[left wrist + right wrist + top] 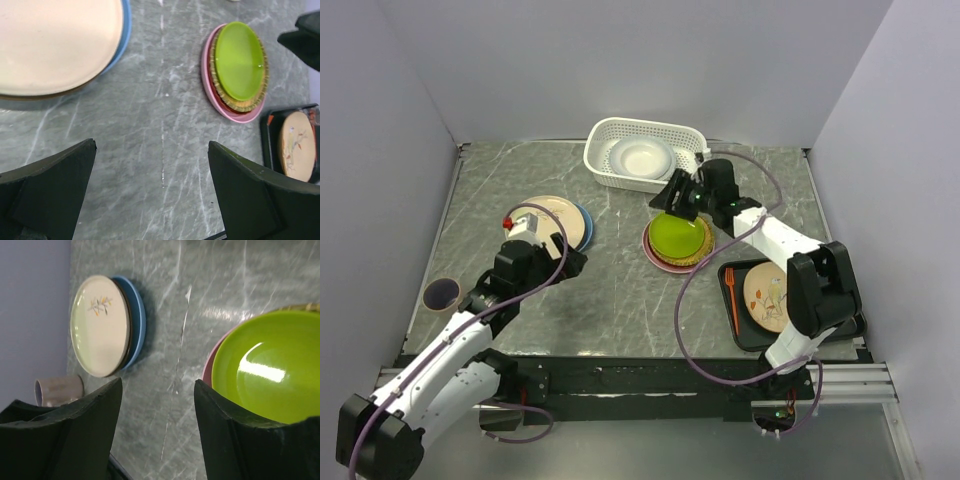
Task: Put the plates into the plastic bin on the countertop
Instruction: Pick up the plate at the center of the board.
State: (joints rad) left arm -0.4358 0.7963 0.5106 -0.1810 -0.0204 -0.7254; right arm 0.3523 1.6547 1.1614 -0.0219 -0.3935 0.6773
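Left gripper (152, 145) wide and empty above the countertop (165, 115). Right gripper (157, 382), jaws apart and empty, sits at the rim of the green plate (265, 365). Two white plates lie in the bin (603, 140).

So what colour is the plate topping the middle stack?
Lime green plate, clearest in left wrist view.

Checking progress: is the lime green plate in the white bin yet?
No, the lime green plate tops a stack on the countertop outside the white bin, which holds only two white plates.
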